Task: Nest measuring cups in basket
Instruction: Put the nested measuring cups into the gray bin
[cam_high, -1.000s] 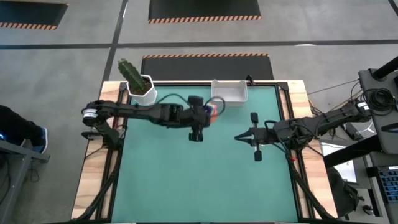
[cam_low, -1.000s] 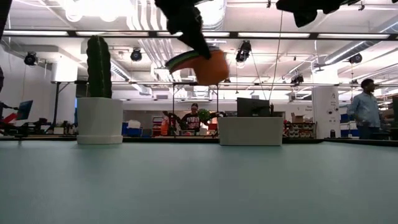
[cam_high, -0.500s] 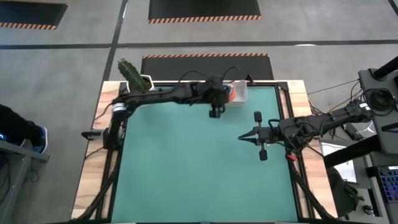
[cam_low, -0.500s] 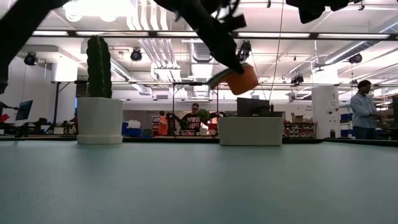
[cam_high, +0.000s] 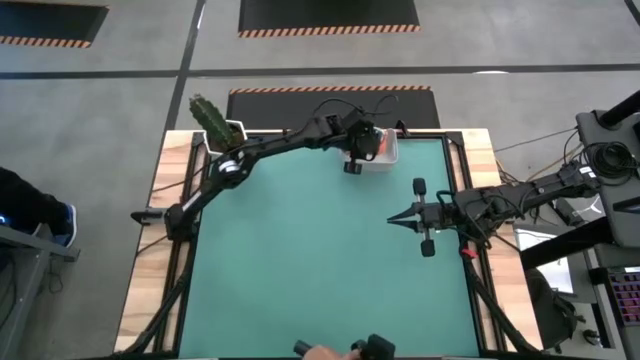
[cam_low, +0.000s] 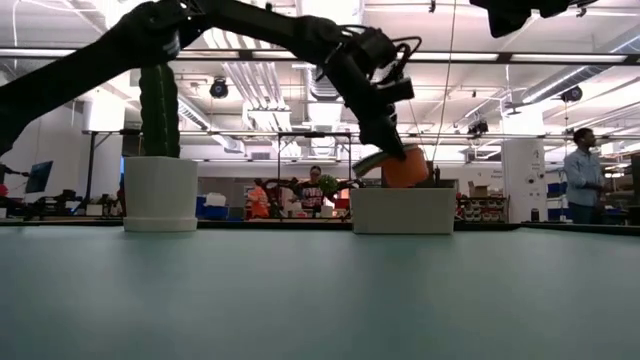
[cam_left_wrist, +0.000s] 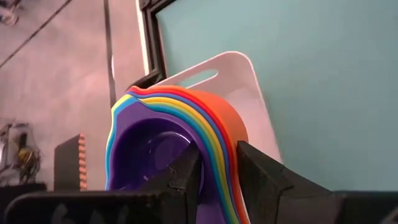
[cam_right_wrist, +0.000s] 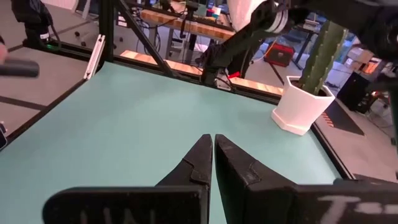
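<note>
The measuring cups (cam_left_wrist: 186, 124) are nested into one stack, purple innermost and orange outermost. My left gripper (cam_left_wrist: 217, 171) is shut on the stack and carries it at the table's far edge, right over the white basket (cam_left_wrist: 245, 81). In the low view the orange cup (cam_low: 405, 168) hangs just above the basket (cam_low: 403, 210), which stands on the green mat. From above, my left gripper (cam_high: 362, 148) hides most of the basket (cam_high: 385, 152). My right gripper (cam_high: 393, 220) is shut and bare above the mat's right side, well clear of both. My left gripper has one finger (cam_left_wrist: 186, 180) inside the purple innermost cup and the other finger (cam_left_wrist: 264, 180) outside the orange one, with the stacked walls (cam_left_wrist: 219, 149) between them. The fingers slant down from the table's near left. The stack hangs tilted, lifted clear of the mat.
A white pot with a green cactus (cam_high: 222, 132) stands at the far left corner, left of the basket. The green mat (cam_high: 320, 260) lies bare in front. A person's hand with a dark object (cam_high: 335, 351) shows at the near edge. People stand in the room beyond.
My left gripper has carried the stack of cups from the middle of the far half toward the far right and down, ending over the basket. The arm has stretched out and the wrist has rolled. My right gripper has drawn back slightly toward the right edge.
</note>
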